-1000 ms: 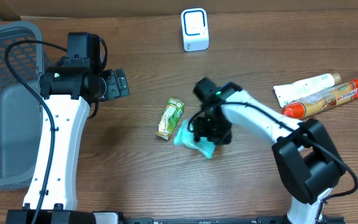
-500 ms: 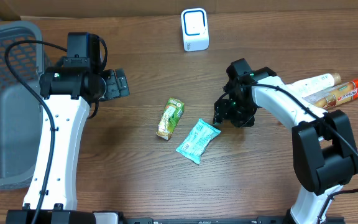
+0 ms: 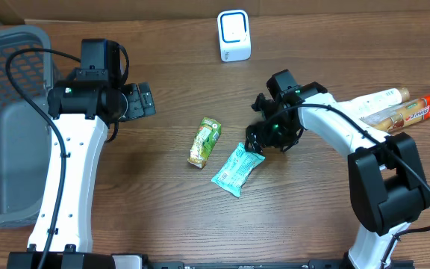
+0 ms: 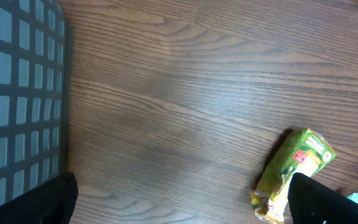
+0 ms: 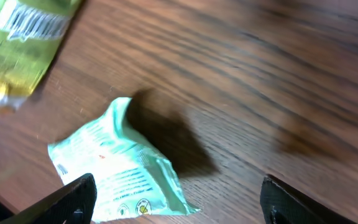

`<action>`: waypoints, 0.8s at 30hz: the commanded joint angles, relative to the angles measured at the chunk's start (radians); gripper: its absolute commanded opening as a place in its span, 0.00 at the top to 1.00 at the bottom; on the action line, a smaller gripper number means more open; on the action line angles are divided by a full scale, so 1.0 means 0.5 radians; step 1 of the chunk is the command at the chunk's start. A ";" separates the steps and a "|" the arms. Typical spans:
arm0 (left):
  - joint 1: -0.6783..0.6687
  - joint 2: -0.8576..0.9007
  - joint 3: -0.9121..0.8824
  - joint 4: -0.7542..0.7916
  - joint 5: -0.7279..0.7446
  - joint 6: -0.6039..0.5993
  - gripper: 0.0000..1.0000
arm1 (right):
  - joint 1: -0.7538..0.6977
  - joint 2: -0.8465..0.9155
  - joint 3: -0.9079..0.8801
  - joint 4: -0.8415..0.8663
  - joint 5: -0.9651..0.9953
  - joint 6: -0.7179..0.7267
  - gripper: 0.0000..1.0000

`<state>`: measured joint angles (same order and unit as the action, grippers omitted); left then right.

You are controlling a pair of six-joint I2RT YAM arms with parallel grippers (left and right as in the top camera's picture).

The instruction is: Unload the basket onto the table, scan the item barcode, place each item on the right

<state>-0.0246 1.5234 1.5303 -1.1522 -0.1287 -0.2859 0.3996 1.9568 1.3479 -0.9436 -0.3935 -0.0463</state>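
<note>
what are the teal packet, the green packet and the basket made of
Teal packet: probably thin plastic film with a slight sheen; it is crinkled and one corner stands up off the table.
Green packet: likely similar printed film, creased and puffy, with a barcode printed on it.
Basket: looks like moulded grey plastic, matte, with a wall of square grid holes.

Barcode on green packet point(image 5: 27, 25); other print too blurred to read

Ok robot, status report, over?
Left gripper open, empty. Right gripper open at teal packet, not holding it. Packet flat on table; green packet beside it, apart.
</note>
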 commanded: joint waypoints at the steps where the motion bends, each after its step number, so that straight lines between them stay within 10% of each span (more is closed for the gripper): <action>1: -0.004 0.007 -0.011 0.002 -0.018 -0.013 0.00 | 0.010 -0.027 -0.013 0.011 -0.072 -0.340 0.17; 24: -0.004 0.007 -0.011 0.002 -0.018 -0.013 0.00 | 0.010 -0.002 -0.182 0.158 -0.310 -0.606 0.25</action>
<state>-0.0246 1.5234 1.5303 -1.1526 -0.1287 -0.2859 0.4000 1.9572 1.2713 -0.8711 -0.5140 -0.3405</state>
